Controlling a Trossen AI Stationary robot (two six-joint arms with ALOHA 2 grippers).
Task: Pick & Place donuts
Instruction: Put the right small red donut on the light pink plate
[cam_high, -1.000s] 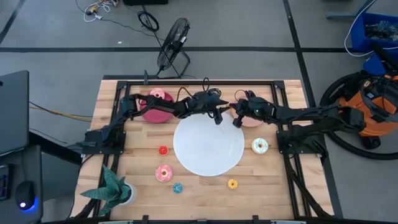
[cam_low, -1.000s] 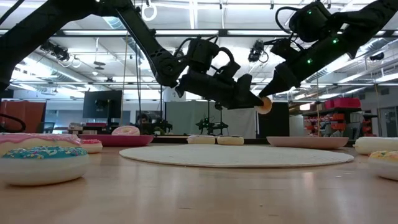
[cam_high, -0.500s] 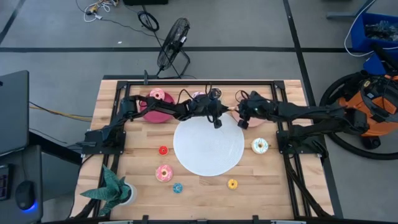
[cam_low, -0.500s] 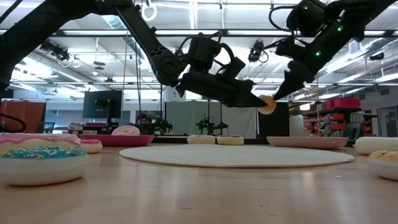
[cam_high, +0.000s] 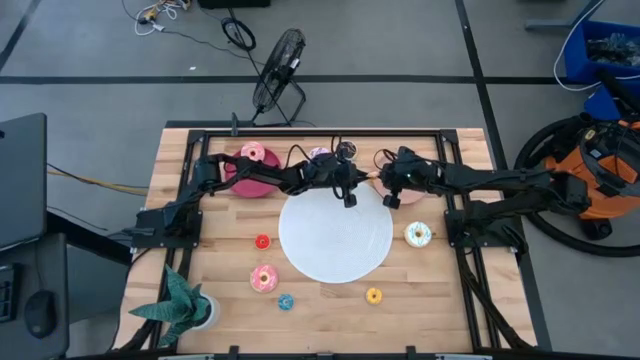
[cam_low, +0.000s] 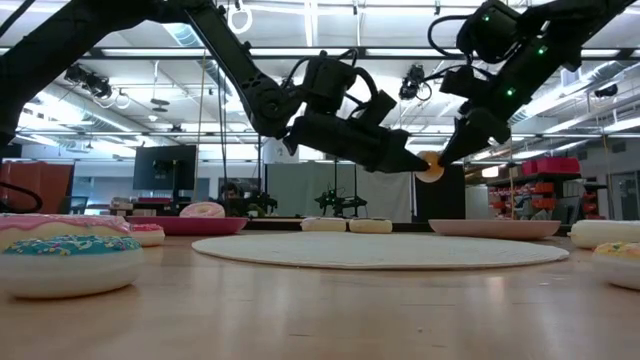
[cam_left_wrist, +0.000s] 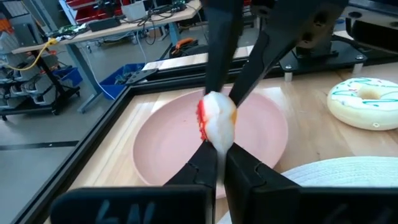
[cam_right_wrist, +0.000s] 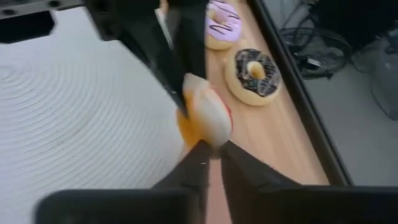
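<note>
I see both arms stretched toward each other above the table's far edge, raised off the wood. The left gripper (cam_low: 412, 163) and the right gripper (cam_low: 442, 158) both pinch one small red donut (cam_low: 430, 167), held in the air between the big white disc (cam_high: 335, 236) and the salmon-pink plate (cam_left_wrist: 155, 146).

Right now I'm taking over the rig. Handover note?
Left hand and right hand: both shut on one small donut, held in the air by the salmon plate; looks like a pass between arms.
Done: pink donut on the crimson plate.
Left on the table: purple donut, chocolate donut, white donut, sprinkled pink donut, red, blue and yellow tiny donuts.
</note>
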